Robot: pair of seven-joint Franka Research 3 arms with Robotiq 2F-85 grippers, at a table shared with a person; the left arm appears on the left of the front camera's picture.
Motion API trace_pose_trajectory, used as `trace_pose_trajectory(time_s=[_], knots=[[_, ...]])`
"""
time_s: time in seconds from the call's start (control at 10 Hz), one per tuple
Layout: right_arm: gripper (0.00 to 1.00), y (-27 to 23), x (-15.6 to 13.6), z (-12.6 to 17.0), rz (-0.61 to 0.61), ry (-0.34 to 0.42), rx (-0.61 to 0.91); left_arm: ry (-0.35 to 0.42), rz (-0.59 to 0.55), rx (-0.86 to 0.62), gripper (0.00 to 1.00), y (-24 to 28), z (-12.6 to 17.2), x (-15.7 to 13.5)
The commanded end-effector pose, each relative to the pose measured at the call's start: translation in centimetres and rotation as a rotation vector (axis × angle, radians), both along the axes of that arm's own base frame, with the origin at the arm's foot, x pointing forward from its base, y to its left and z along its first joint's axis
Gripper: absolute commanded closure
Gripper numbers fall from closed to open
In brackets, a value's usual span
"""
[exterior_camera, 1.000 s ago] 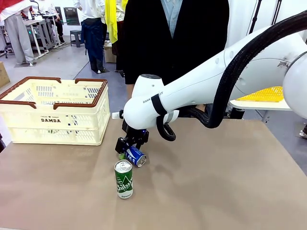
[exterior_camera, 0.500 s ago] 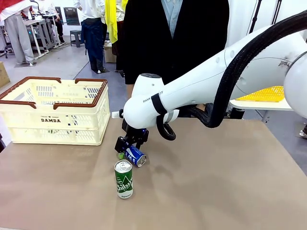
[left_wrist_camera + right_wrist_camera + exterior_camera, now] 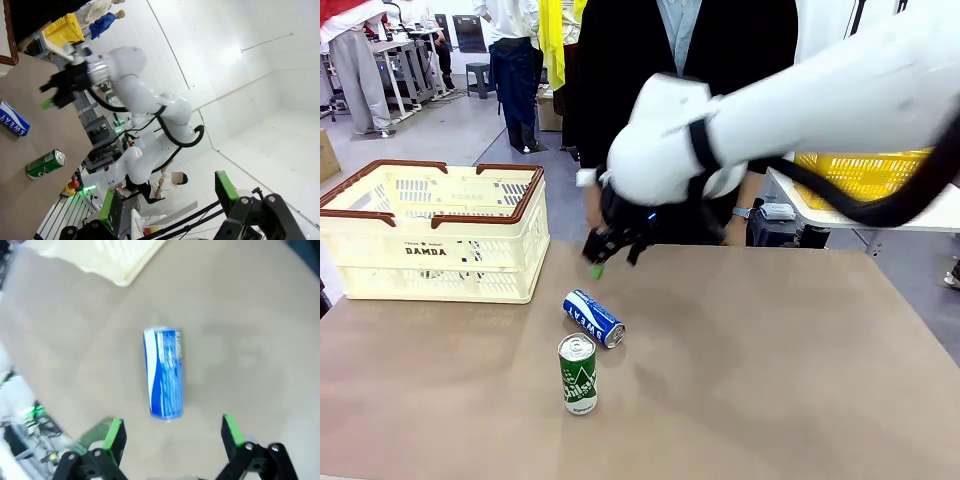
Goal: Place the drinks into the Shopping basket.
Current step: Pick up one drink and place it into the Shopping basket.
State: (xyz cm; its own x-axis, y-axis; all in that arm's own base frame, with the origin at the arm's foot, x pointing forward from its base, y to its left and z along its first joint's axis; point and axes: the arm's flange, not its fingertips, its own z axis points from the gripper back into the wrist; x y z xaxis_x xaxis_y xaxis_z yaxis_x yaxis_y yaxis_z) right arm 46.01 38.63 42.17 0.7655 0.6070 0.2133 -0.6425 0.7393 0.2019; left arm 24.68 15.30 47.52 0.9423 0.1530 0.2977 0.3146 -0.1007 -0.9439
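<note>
your right claw (image 3: 613, 260) hangs wide open, holding nothing. the slim blue pocari sweat can (image 3: 594, 318) lies on its side on the tan table (image 3: 770, 380) just below the claw, its long axis crosswise to the finger line. the slim green can (image 3: 578, 374) stands farther off.

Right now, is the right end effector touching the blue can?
Apart. In the front view the right end effector hangs open above the blue can lying on the table, a clear gap between them.
</note>
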Motion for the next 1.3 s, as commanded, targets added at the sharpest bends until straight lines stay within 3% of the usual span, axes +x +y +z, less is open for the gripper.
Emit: trace_pose_trajectory(time_s=[0.0,0.2,0.3,0.5,0.7,0.9,1.0,1.1,1.2], knots=[[0.0,-13.2,-4.4,5.3,0.004,0.112,0.165,-0.015,0.003,-0.026,0.0,-0.1,0.3,-0.1],[0.0,-28.4,-9.0,6.1,-0.079,0.256,0.403,-0.015,0.003,-0.026,0.0,-0.1,0.3,-0.1],[0.0,-38.0,-11.7,5.8,-0.12,0.318,0.616,-0.015,0.003,-0.026,0.0,-0.1,0.3,-0.1],[0.0,-52.7,-16.7,4.3,-0.139,0.333,1.023,-0.015,0.003,-0.026,0.0,-0.1,0.3,-0.1],[0.0,-62.4,-18.9,-0.5,-0.268,0.343,1.334,-0.015,0.003,-0.026,0.0,-0.1,0.3,-0.1],[0.0,-64.1,-19.0,-3.9,-0.322,0.294,1.374,-0.015,0.003,-0.026,0.0,-0.1,0.3,-0.1],[0.0,-62.8,-18.2,-4.9,-0.302,0.289,1.282,-0.015,0.003,-0.026,0.0,-0.1,0.3,-0.1],[0.0,-61.5,-24.2,-1.5,-0.373,0.312,1.372,-0.015,0.003,-0.026,0.0,-0.1,0.3,-0.1],[0.0,-61.5,-24.2,-1.5,-0.373,0.312,1.372,-0.015,0.003,-0.026,0.0,-0.1,0.3,-0.1]])
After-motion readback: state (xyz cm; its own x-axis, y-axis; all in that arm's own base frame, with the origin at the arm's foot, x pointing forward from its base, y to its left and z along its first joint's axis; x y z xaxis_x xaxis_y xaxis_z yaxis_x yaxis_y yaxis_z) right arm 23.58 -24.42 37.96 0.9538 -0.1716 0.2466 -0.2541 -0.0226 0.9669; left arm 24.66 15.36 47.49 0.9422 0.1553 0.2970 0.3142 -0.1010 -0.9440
